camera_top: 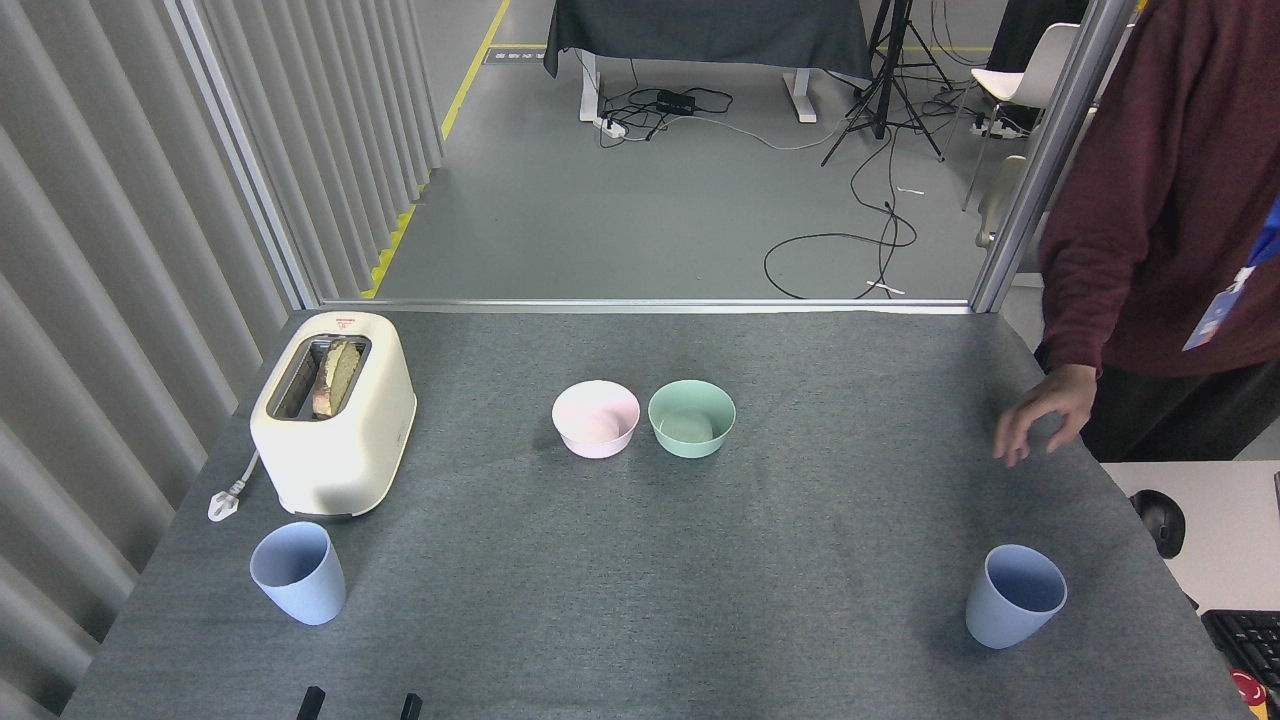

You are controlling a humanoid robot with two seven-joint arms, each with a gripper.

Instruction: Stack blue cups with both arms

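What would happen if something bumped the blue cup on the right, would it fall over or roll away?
The right blue cup stands upright, mouth up, and is taller than it is wide, so a knock near the rim would probably tip it. Its tapered round wall suggests it would then roll in a curve. It looks like empty matte plastic, likely light, and the grey table cover looks cloth-like, so it may not slide far.

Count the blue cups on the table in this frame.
2. One blue cup stands upright near the front left, just in front of the toaster. The other blue cup stands upright near the front right. Both are empty and far apart; none seems hidden.
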